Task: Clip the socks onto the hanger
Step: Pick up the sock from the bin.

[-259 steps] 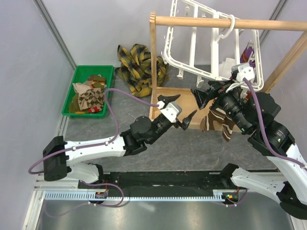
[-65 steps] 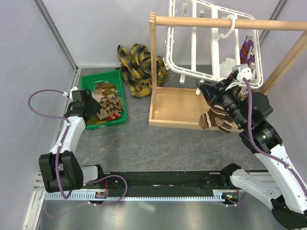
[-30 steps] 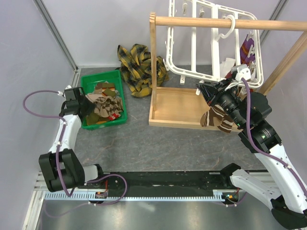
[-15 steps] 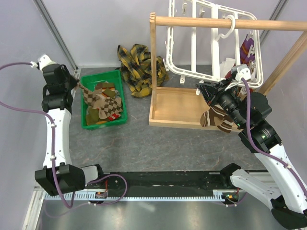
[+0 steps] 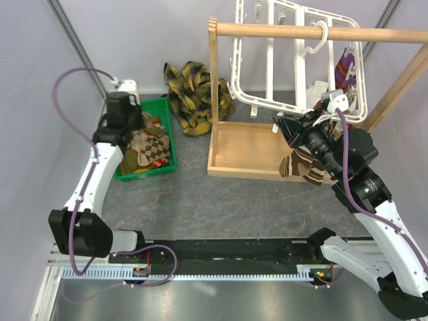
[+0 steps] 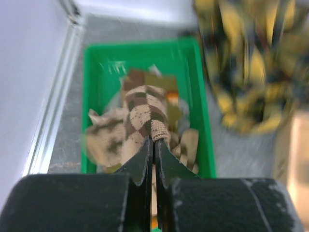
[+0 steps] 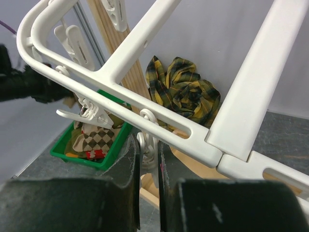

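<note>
Left gripper [image 6: 153,140] swung back over the far-left green bin [image 6: 140,48], fingers clamped on an argyle sock [image 6: 145,108] cuff. Right gripper [image 7: 147,147] fingers pinch a hanger [image 7: 120,94] clip [image 7: 145,140]. That thin cuff grip could slip mid-carry.

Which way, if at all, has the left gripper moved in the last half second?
Yes. The left gripper has swung right, from left of the green bin to over its far end, jaws shut on an argyle sock.

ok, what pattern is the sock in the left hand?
Brown-and-beige argyle diamonds on that sock; clearest in the left wrist view.
</note>
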Robot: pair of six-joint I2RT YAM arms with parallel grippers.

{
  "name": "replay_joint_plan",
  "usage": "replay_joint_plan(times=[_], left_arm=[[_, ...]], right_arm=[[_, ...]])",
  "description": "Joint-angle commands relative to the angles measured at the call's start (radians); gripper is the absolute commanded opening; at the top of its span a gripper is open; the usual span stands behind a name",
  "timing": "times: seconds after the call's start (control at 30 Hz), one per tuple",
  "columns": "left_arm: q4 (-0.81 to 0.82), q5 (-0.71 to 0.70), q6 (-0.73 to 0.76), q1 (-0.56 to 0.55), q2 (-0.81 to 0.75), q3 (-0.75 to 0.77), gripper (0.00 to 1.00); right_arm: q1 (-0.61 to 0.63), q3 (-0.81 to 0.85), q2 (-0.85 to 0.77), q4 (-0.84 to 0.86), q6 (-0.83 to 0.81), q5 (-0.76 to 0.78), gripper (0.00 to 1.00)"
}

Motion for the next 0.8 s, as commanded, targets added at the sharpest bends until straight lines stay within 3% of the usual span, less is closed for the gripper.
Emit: replay_joint_plan(times=[0.0, 0.07, 0.43, 0.6, 0.63, 0.77], left_arm=[[0.030, -0.123, 0.266, -0.149, 0.028, -0.152, 0.02], [0.047, -0.182, 0.285, -0.212, 0.036, -0.218, 0.03], [0.105, -0.139, 0.300, -0.330, 0.057, -0.327, 0.23], [0.087, -0.151, 0.150, -0.335, 0.011, -0.327, 0.40], [0.085, -0.142, 0.115, -0.333, -0.009, -0.330, 0.47], [0.049, -0.141, -0.129, -0.333, -0.125, -0.349, 0.59]], right_arm=[[0.001, -0.003, 0.003, 0.006, -0.001, -0.031, 0.00], [0.001, -0.006, 0.003, 0.006, -0.002, -0.029, 0.00], [0.000, -0.015, 0.003, 0.008, 0.001, -0.028, 0.00], [-0.001, -0.015, 0.000, 0.006, -0.001, -0.029, 0.00], [0.001, -0.015, -0.002, 0.006, -0.001, -0.028, 0.00], [0.001, -0.011, -0.002, 0.006, -0.004, -0.028, 0.00]])
